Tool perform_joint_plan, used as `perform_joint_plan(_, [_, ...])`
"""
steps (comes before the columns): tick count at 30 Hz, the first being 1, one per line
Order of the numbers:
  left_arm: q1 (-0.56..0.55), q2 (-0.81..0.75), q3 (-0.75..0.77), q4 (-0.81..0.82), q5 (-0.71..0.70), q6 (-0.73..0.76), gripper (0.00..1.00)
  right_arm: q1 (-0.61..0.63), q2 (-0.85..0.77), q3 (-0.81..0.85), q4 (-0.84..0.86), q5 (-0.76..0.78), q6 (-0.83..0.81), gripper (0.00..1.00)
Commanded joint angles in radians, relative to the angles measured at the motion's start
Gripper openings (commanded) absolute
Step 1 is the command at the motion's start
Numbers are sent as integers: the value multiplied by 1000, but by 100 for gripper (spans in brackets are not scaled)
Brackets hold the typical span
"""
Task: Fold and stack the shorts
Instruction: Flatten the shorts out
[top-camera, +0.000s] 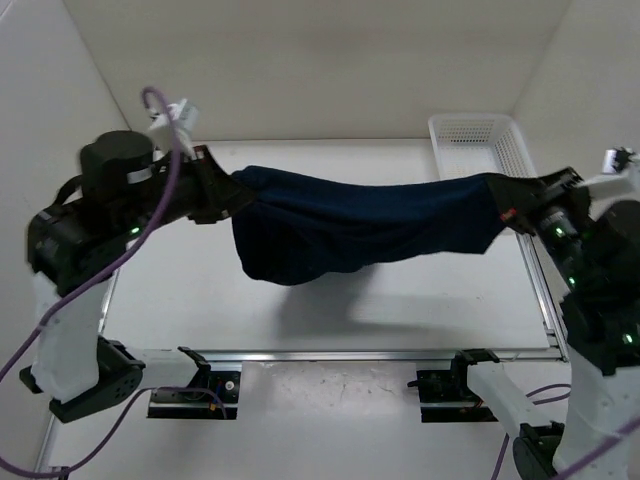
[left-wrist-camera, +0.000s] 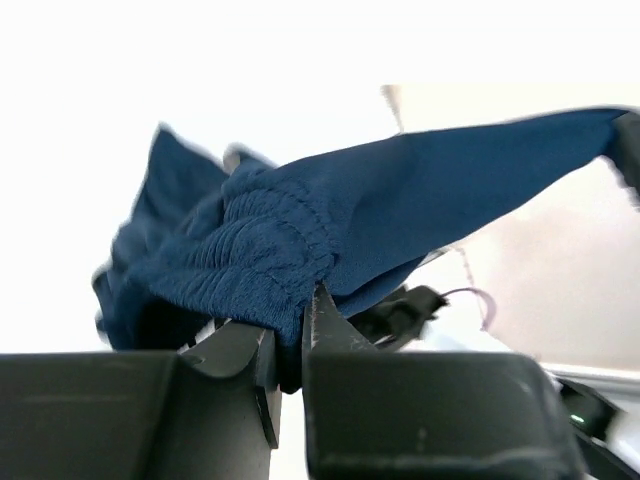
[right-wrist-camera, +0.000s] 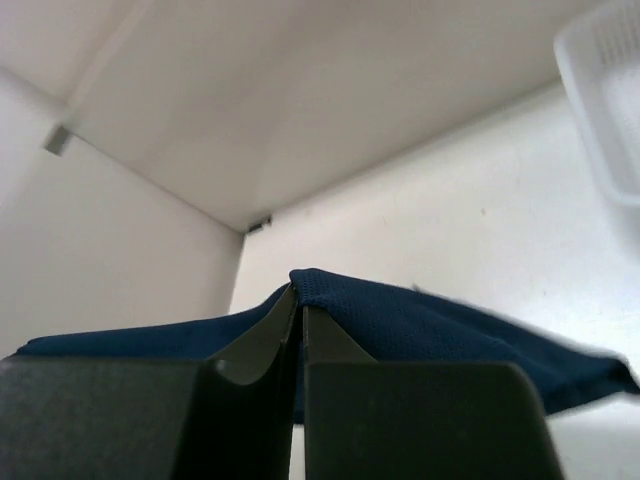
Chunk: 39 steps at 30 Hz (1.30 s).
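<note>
- One pair of dark navy shorts (top-camera: 360, 225), held in the air above the white counter (top-camera: 400, 310) and stretched sideways between the two grippers. The cloth sags lowest left of centre, and its shadow falls on the counter beneath.
- Left gripper (top-camera: 228, 190): fingers pressed together on a gathered, ribbed edge of the shorts, seen close in the left wrist view.
- Right gripper (top-camera: 508, 205): fingers nearly closed, pinching a thin fold at the opposite end of the shorts.
- One white mesh basket (top-camera: 480, 140) at the far right corner of the counter, beyond the right gripper and apart from the shorts.
</note>
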Motion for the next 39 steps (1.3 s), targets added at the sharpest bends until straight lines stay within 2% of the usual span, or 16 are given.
perform_joint_plan(1, [-3,-86,125,-115,53,49,10,15,-50,109,-52,90,-31,0])
perform_joint_plan(4, [-3,-86,198,-115,79,49,10,15,-40,215,-61,109,-31,0])
perform_joint_plan(8, [-3,-77,207,-115,42,49,10,15,26,278,-61,136,-43,0])
perform_joint_plan(10, [-3,-86,123,-115,-62,18,10,15,54,262,-61,167,-60,0])
perform_joint_plan(13, [-3,-77,-27,-87,-142,3,10,15,129,174,-21,208,-96,0])
perform_joint_plan(17, [-3,30,-188,-14,-214,15,10,15,262,55,84,193,-129,0])
perform_joint_plan(20, [110,165,-273,43,-107,81,10,15,426,20,152,147,-152,0])
perform_joint_plan(21, [183,197,-296,102,-81,99,10,15,472,20,172,123,-152,0])
perform_joint_plan(22, [225,264,-331,130,-50,131,10,15,568,20,190,123,-162,0])
perform_joint_plan(23, [266,303,-344,155,38,147,10,15,615,34,204,123,-162,0])
perform_joint_plan(25, [371,442,-344,192,94,177,10,25,762,49,229,123,-182,0])
perform_joint_plan(28, [445,649,-234,175,171,208,10,25,966,139,238,123,-196,0])
perform_joint_plan(31, [504,769,-152,151,186,233,10,35,1124,240,227,80,-205,0])
perform_joint_plan(35, [601,802,-106,160,231,244,10,54,1204,276,236,61,-205,0])
perform_joint_plan(39, [676,837,-92,200,335,244,10,64,1290,349,236,25,-196,0])
